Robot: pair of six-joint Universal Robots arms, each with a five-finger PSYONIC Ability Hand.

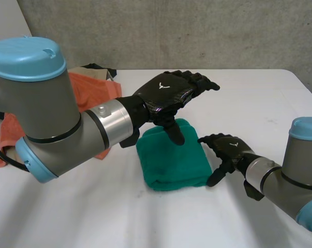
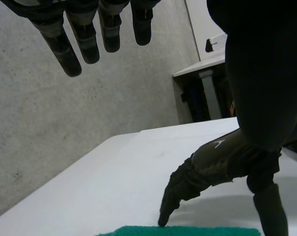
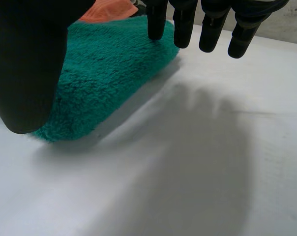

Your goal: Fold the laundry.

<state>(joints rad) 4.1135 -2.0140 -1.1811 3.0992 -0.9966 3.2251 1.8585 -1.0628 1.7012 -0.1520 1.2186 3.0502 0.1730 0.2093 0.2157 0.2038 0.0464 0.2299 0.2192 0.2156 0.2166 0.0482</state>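
White table (image 1: 249, 93), one folded green towel (image 1: 172, 166), left hand (image 1: 164, 95) above, right hand (image 1: 228, 150) beside, both hands straight-fingered, empty.

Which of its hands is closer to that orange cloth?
Left. The left hand hangs above the green towel, not far from the orange cloth; the right hand is at the towel's far edge, farther away.

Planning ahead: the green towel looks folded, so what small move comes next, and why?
Probably move the right hand in onto the towel's edge: the towel lies folded, and both hands are open, the right hand beside its edge.
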